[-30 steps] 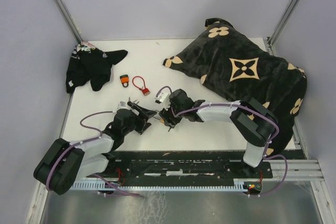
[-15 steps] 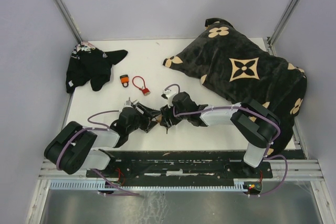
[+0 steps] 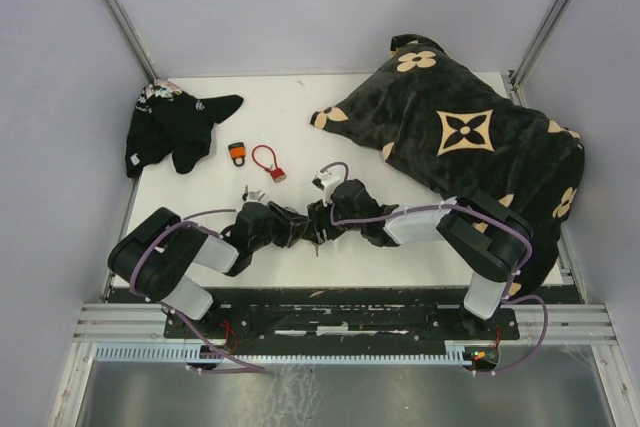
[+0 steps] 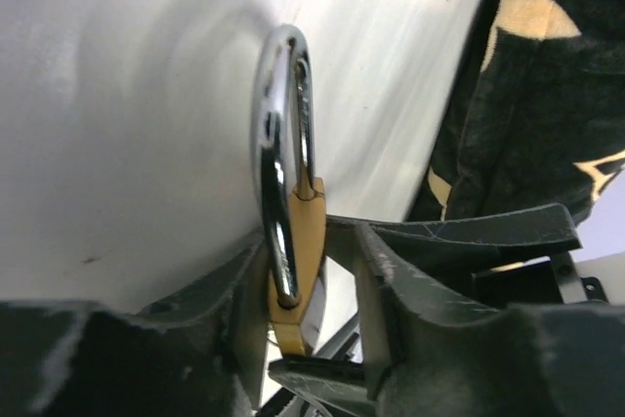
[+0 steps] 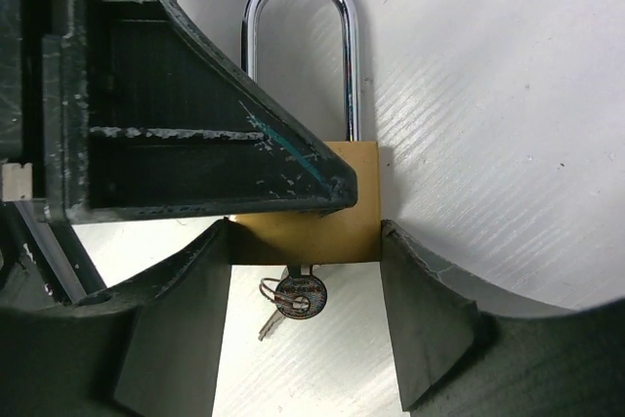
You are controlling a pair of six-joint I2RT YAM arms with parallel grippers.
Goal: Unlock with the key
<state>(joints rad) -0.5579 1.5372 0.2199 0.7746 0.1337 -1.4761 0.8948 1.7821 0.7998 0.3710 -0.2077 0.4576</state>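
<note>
From above, the left gripper (image 3: 290,229) and the right gripper (image 3: 318,224) meet nose to nose toward 6 o'clock on the white table (image 3: 300,127). What lies between them is hidden.

In the left wrist view, its jaws are closing around the brass padlock (image 4: 308,241) edge-on, with the shackle (image 4: 269,124) pointing to 12.

In the right wrist view, the key (image 5: 293,297) sits in the lock's base at 6 o'clock, untouched. The right fingers (image 5: 176,339) flank the body's lower corners, holding it.

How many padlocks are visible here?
3. An orange padlock and a red cable padlock lie near the black cloth; a brass padlock is held in the right claw. Others may be hidden.
</note>
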